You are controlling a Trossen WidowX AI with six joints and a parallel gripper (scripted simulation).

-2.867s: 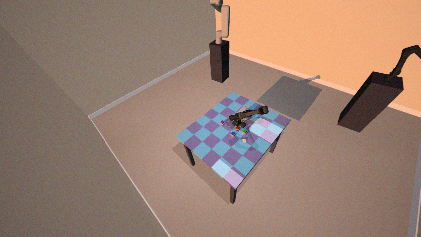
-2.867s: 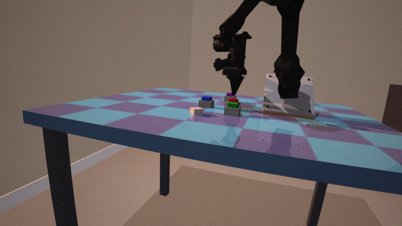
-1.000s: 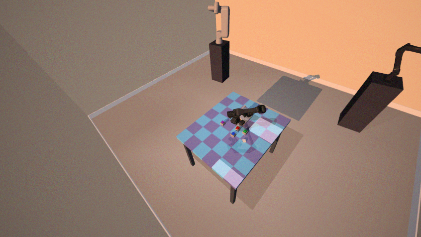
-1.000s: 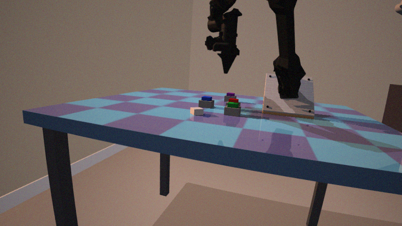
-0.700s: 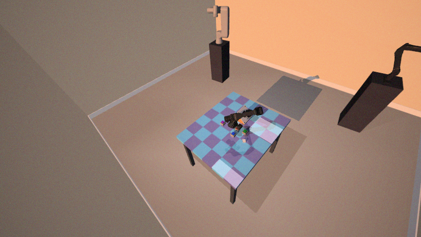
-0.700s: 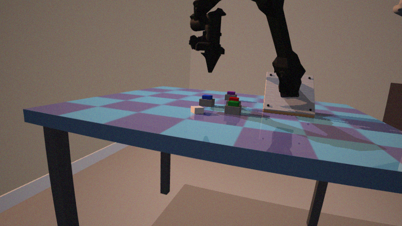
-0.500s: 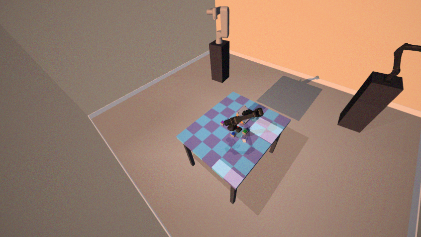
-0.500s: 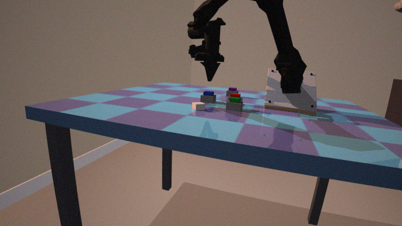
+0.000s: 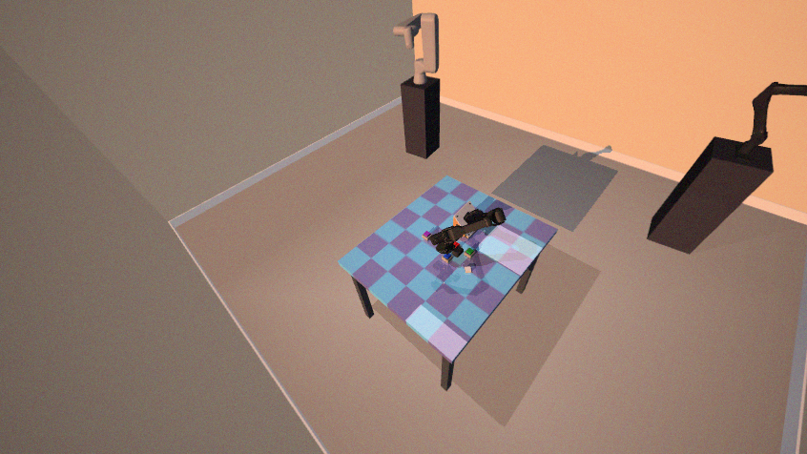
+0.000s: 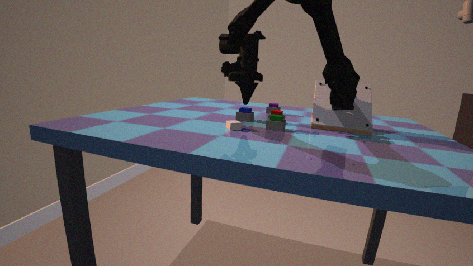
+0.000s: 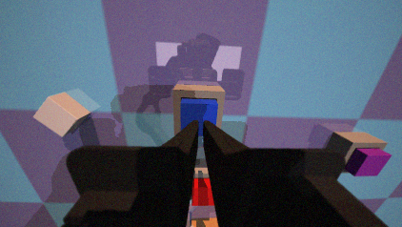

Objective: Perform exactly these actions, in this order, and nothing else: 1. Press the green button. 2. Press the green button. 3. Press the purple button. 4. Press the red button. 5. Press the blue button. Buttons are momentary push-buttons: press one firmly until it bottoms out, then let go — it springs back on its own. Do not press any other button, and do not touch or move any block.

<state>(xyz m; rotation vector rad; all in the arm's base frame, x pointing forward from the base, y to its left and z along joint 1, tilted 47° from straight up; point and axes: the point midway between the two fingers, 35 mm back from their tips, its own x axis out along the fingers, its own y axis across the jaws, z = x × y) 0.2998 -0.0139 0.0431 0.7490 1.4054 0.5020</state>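
Now your gripper [image 10: 246,99], fingers pressed together and empty, hovers over the blue button [image 10: 245,109]; it's stiff and springy, so push its top centre.

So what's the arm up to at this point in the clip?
A black arm is working through a row of push-buttons on the checkered table. Its gripper, shut and holding nothing, points down just above the blue button without touching it yet. The red button, green button and purple button sit to the side. A small beige block lies beside the blue button, clear of the fingers.
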